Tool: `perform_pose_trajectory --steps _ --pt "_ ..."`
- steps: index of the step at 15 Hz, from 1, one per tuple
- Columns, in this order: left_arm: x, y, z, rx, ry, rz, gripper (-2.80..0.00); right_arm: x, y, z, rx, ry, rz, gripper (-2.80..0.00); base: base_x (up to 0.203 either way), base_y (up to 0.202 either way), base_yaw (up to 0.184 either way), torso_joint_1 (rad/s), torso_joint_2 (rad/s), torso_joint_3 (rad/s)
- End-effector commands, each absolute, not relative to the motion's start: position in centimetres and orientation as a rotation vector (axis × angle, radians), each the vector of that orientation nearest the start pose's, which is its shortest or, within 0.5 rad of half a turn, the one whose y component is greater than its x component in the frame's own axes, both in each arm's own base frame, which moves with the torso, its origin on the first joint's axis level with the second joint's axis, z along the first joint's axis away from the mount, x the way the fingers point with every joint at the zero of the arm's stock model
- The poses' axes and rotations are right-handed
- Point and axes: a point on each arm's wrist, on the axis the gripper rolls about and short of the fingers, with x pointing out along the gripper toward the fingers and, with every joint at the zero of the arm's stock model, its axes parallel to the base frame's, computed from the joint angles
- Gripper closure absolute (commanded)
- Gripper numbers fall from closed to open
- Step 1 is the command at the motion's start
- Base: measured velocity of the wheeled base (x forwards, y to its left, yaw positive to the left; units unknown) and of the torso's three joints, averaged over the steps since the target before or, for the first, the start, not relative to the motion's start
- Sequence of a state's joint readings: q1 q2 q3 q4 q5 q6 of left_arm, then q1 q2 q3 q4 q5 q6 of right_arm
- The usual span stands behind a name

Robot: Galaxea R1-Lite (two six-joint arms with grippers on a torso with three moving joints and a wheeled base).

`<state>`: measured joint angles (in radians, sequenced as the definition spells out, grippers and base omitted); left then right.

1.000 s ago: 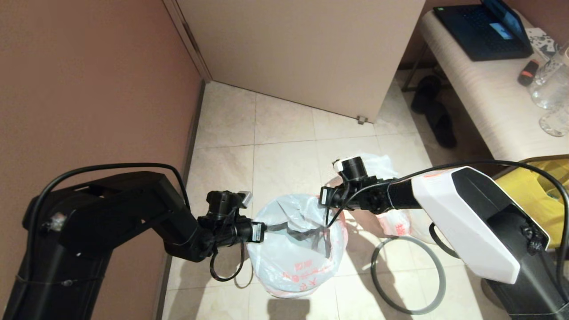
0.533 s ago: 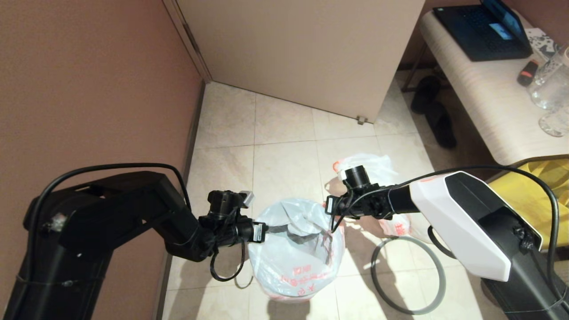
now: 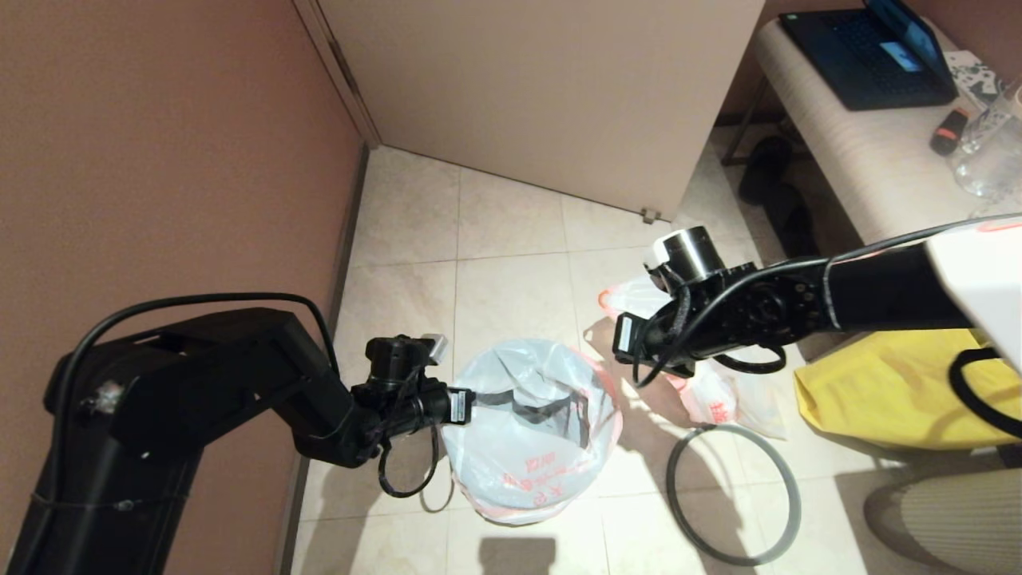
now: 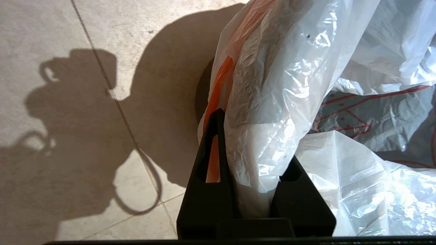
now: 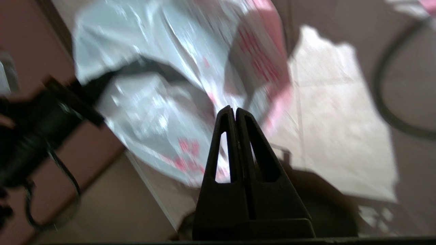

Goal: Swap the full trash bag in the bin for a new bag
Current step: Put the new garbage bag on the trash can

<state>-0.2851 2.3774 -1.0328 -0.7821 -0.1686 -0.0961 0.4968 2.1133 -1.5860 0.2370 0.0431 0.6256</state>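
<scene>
The new bag [image 3: 531,447], translucent white with red print and a pink band, is draped open over the bin [image 4: 203,89], which shows only as a dark wall under the plastic. At the bag's left rim my left gripper [image 3: 469,402] is shut on a fold of it [image 4: 252,153]; one finger [image 4: 212,143] shows and the other is under plastic. My right gripper [image 3: 631,351] hangs above the floor, right of the bag, shut and empty [image 5: 235,110]. The full trash bag [image 3: 713,397] lies on the floor behind that arm. The loose grey hoop [image 3: 733,495] lies flat beside the bin.
A yellow cloth tote [image 3: 886,383] sits on the floor at the right. Behind it a bench [image 3: 846,160] carries a laptop [image 3: 866,56] and glassware. Dark slippers [image 3: 786,208] lie near the bench. The brown wall [image 3: 160,160] runs close on the left.
My right gripper has left the bag's right rim and moved up and to the right, empty. The bag has shifted slightly toward the back. The left gripper has kept its hold, nearly still.
</scene>
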Motion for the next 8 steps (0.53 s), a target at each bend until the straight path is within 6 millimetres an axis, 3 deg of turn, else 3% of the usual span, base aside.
perform_pose_trajectory --steps 1,2,3,5,8 --pt "39.8 -12.1 -0.4 -0.053 0.591 -0.401 0.00 29.9 17.3 20.9 0.326 0.908 0.205 0.00 0.000 0.000 0.000 0.000 0.00 0.000" --pt "39.7 -12.2 -0.4 -0.048 0.591 -0.393 0.00 27.6 16.7 21.1 0.234 0.961 0.122 0.00 0.000 0.000 0.000 0.000 0.00 0.000" --pt "39.5 -12.7 -0.1 -0.046 0.583 -0.404 -2.80 25.5 16.3 21.6 0.163 0.992 0.082 0.00 0.000 0.000 0.000 0.000 0.00 0.000" --pt "38.6 -13.4 1.3 -0.047 0.557 -0.432 -2.80 23.3 16.4 21.6 0.076 1.021 0.087 0.00 0.000 0.000 0.000 0.000 0.00 0.000" --pt "37.0 -14.3 3.4 -0.051 0.525 -0.482 -2.80 23.9 16.6 19.6 -0.012 1.079 0.079 0.00 0.000 0.000 0.000 0.000 0.00 0.000"
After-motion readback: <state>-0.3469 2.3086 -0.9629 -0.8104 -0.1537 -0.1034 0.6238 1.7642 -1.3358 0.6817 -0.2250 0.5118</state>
